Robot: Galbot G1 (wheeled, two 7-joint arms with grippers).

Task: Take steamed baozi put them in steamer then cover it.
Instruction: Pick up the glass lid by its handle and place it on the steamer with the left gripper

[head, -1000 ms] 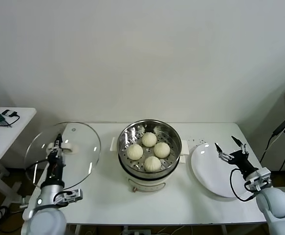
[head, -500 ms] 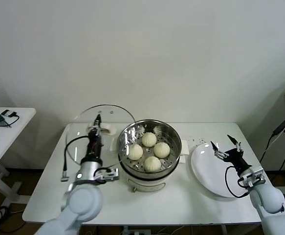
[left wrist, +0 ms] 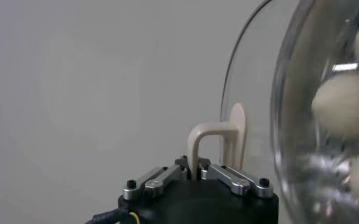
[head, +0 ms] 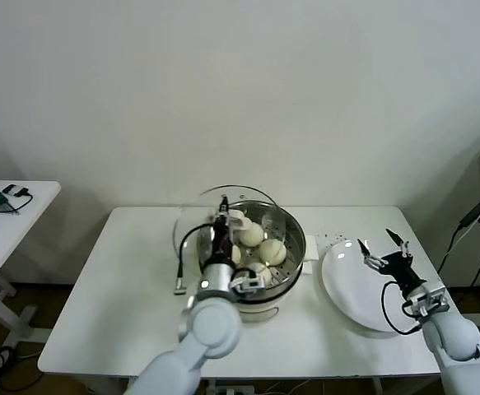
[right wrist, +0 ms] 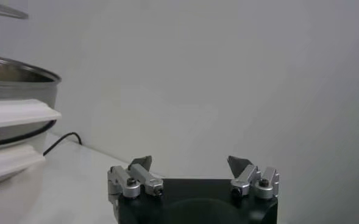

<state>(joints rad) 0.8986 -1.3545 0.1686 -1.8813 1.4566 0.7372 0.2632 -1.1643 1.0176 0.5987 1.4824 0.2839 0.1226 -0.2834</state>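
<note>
Cover (head: pixel 223 226) clamped in left gripper (head: pixel 221 216) over steamer (head: pixel 285 226).

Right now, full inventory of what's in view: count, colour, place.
steamed baozi: four, cream-white, inside the steamer.
steamer: one, shiny steel basket on cream base, table centre.
cover: one, clear glass with cream handle, held tilted over the steamer's left rim.
plate: one, white, table's right side.
table: one, white.
side table: one, white, far left, small items on it.
left gripper: shut on the cover's handle.
right gripper: open, above the plate.
</note>
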